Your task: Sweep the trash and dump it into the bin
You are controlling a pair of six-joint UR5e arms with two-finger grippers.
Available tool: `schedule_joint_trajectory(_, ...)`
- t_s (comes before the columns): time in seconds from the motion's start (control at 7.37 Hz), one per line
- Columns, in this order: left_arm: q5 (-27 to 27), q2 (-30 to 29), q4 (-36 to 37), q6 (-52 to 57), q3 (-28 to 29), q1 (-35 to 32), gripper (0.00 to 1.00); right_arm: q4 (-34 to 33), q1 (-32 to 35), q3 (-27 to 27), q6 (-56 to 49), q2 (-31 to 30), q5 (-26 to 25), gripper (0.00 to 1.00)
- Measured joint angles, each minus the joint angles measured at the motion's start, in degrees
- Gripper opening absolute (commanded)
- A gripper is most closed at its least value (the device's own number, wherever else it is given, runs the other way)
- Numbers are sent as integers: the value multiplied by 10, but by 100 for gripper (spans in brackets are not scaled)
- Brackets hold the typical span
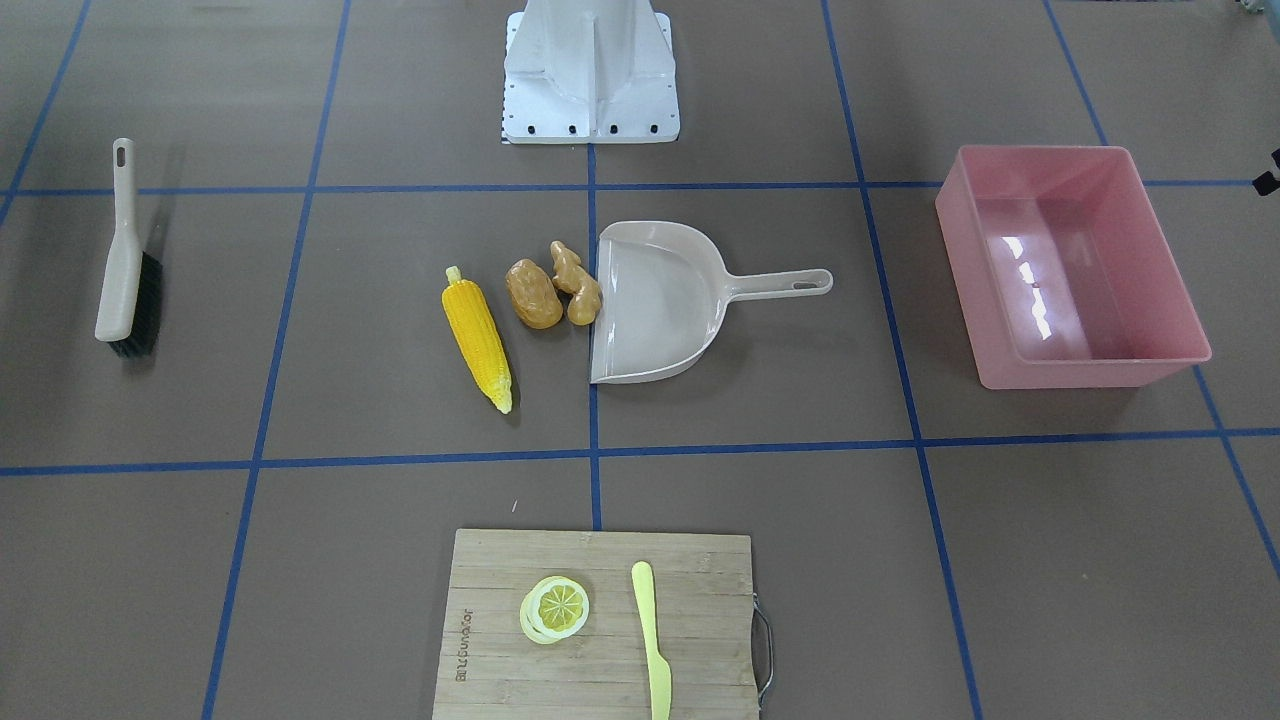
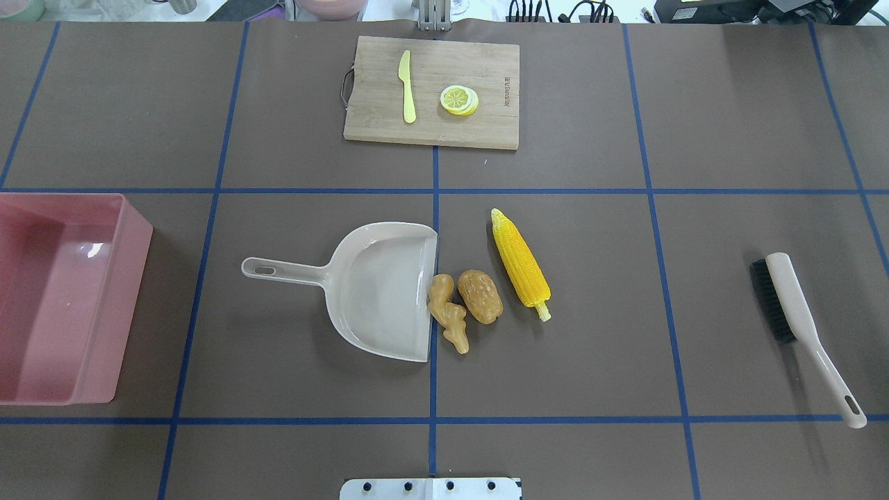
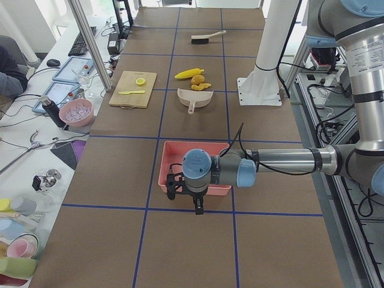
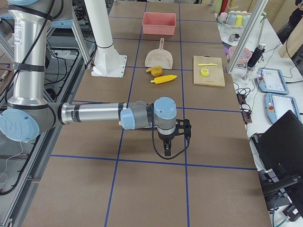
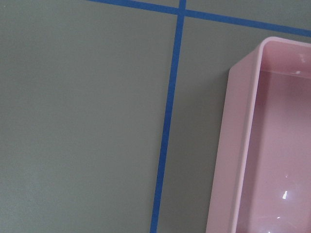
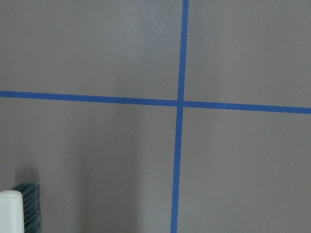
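The trash lies mid-table: a yellow corn cob, a brown potato and a tan ginger root touching the open lip of the beige dustpan. The pink bin stands empty at the table's left end. In the exterior left view my left gripper hangs at the bin's near wall. Only the exterior right view shows my right gripper, above bare table. I cannot tell whether either is open or shut.
A beige hand brush with black bristles lies at the right end; its tip shows in the right wrist view. At the far edge, a wooden cutting board holds lemon slices and a pale yellow knife.
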Motion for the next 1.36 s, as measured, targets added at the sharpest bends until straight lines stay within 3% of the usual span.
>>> schedule_joint_trajectory(0.95, -1, 14, 1, 0, -10, -22, 98, -2, 1, -5, 0, -1, -1, 100)
schedule_joint_trajectory(1.36, -2, 13, 1, 0, -43, -19, 98, -1, 2, -8, 0, -1, -3, 100)
